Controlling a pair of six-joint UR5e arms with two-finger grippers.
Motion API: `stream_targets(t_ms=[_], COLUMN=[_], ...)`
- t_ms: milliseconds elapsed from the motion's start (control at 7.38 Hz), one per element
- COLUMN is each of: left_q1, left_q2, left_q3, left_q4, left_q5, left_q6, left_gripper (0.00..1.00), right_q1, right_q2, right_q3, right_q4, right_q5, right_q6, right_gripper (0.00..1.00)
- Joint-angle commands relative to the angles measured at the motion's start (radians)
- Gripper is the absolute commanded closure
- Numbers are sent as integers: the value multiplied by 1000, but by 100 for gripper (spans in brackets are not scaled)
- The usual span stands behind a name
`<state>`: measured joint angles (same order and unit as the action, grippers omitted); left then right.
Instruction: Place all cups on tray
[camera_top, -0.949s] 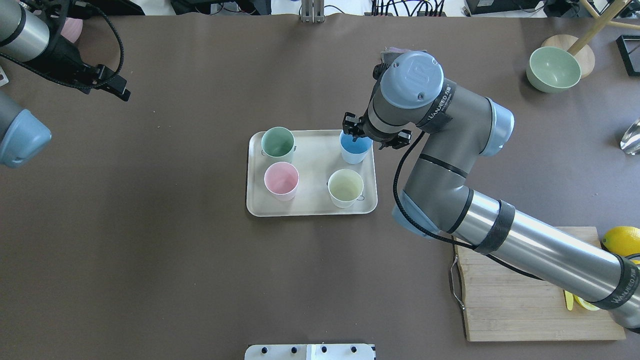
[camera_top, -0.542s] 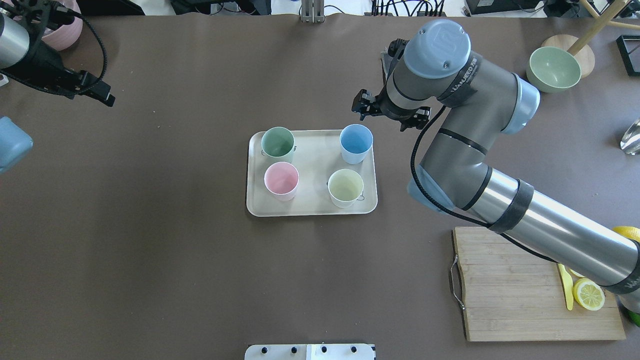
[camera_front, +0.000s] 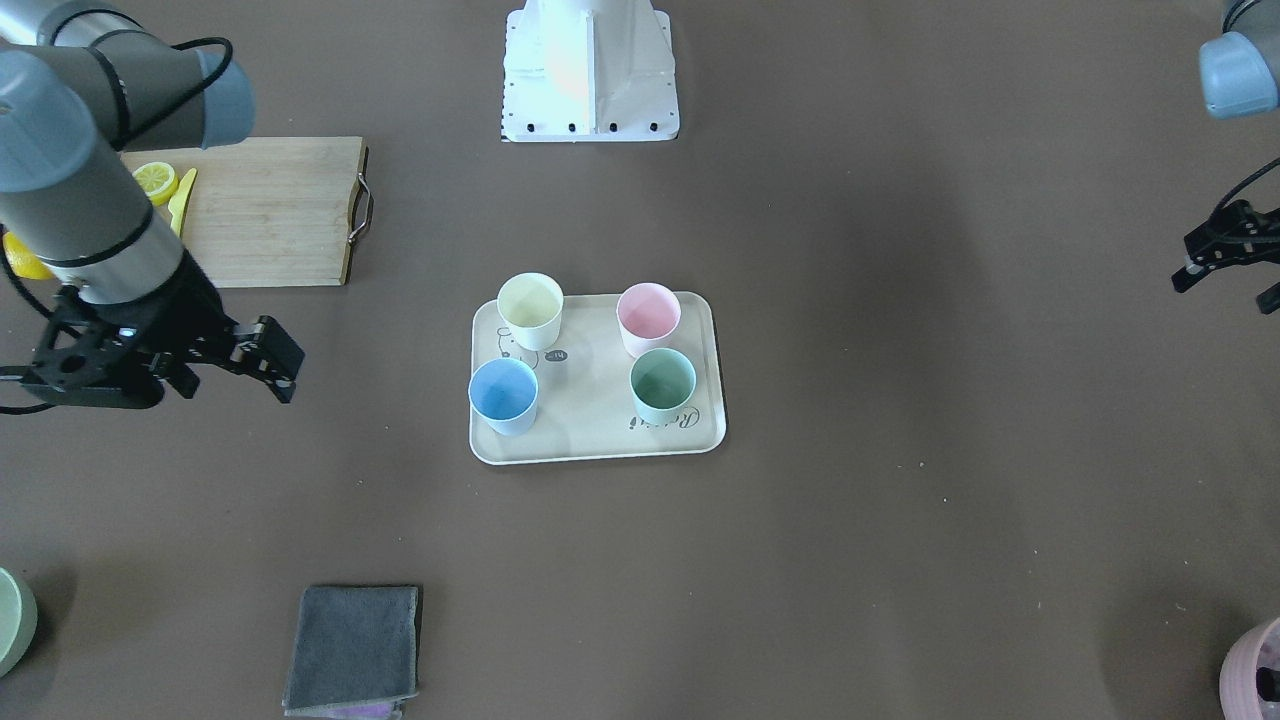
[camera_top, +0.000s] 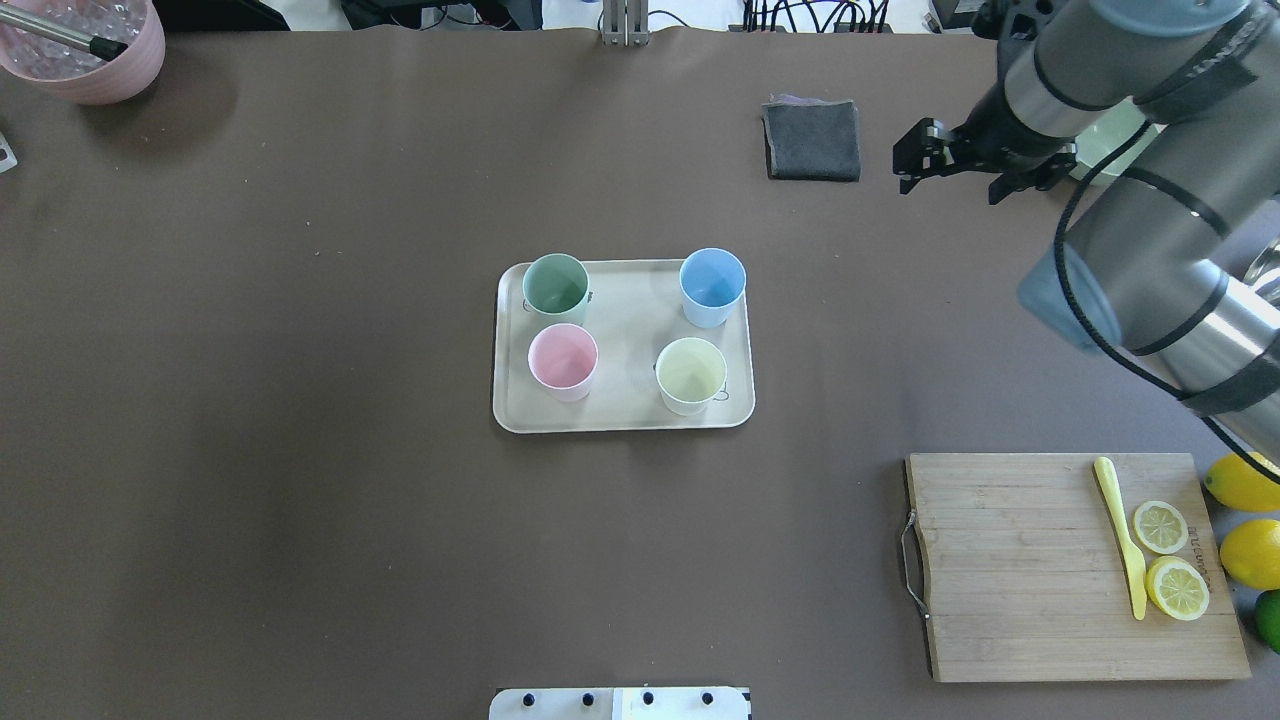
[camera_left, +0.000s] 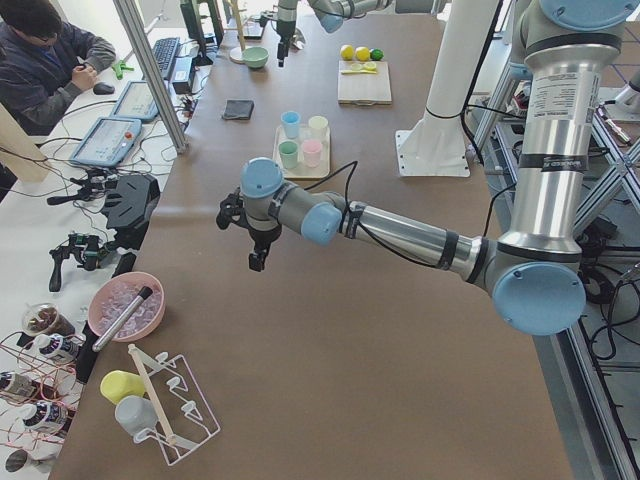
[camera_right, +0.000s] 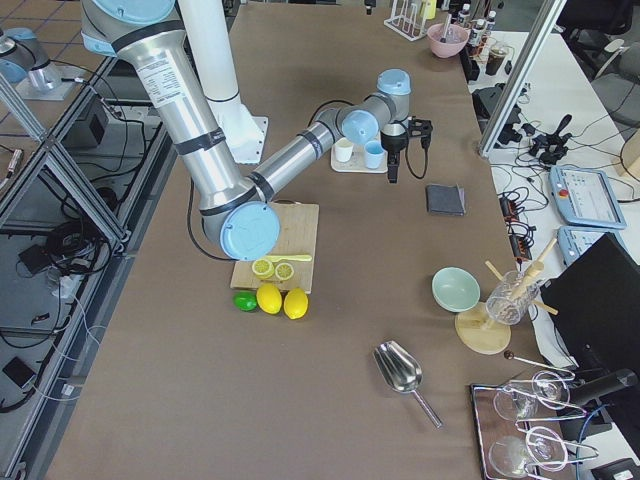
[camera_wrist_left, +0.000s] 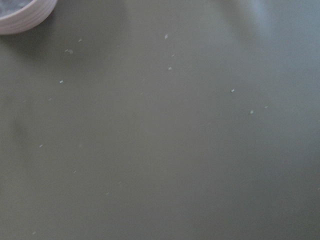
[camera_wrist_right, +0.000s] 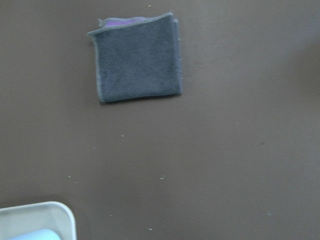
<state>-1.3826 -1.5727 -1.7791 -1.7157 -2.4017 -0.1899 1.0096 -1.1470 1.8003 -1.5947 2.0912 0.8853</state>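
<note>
The cream tray (camera_top: 625, 325) lies mid-table with four cups upright on it: mint green (camera_top: 556, 285), light blue (camera_top: 712, 283), pink (camera_top: 563, 360) and pale yellow (camera_top: 691, 373). The front-facing view shows the same: tray (camera_front: 590, 405), yellow (camera_front: 530, 305), pink (camera_front: 649, 315), blue (camera_front: 503, 392), green (camera_front: 663, 383). My right gripper (camera_top: 975, 150) hangs empty and open above the bare table, well to the back right of the tray and near the grey cloth. My left gripper (camera_front: 1225, 255) is far off to the tray's left, above bare table. It is open and empty.
A folded grey cloth (camera_top: 811, 140) lies behind the tray. A bamboo cutting board (camera_top: 1010, 570) with lemon slices and a yellow knife sits front right, lemons (camera_top: 1245, 480) beside it. A mauve pot (camera_top: 85, 55) stands back left. A pale green bowl (camera_front: 10, 620) stands back right.
My right gripper let go of the blue cup, rose and swung away to the back right. The blue cup stays on the tray. My left arm withdrew out of the overhead view.
</note>
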Motion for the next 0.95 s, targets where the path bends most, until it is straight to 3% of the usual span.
stream_targets(t_ms=[0,271,407,542,814], left_q1=[-150,-184,-193,-197,-199], left_q2=[56,59,59,62,59], left_q3=[3,-8,-2,-2,0], left_q4=[218,289,363,414,415], left_q5=[4,6,22,59,96], left_q6=[46,56,152,259,253], left_gripper=[2,2,2,2,2], right_q1=[137,289,335,355,383], right_q2=[-115,-245,-307,-380,-489], right_q3=[50,50,48,45,15], right_q4=[-102,-103,-100,-94,-91], right_q5=[68,160,167,152,115], right_q6=[-293,-595,-712,-774,-787], right_gripper=[0,0,0,0,0])
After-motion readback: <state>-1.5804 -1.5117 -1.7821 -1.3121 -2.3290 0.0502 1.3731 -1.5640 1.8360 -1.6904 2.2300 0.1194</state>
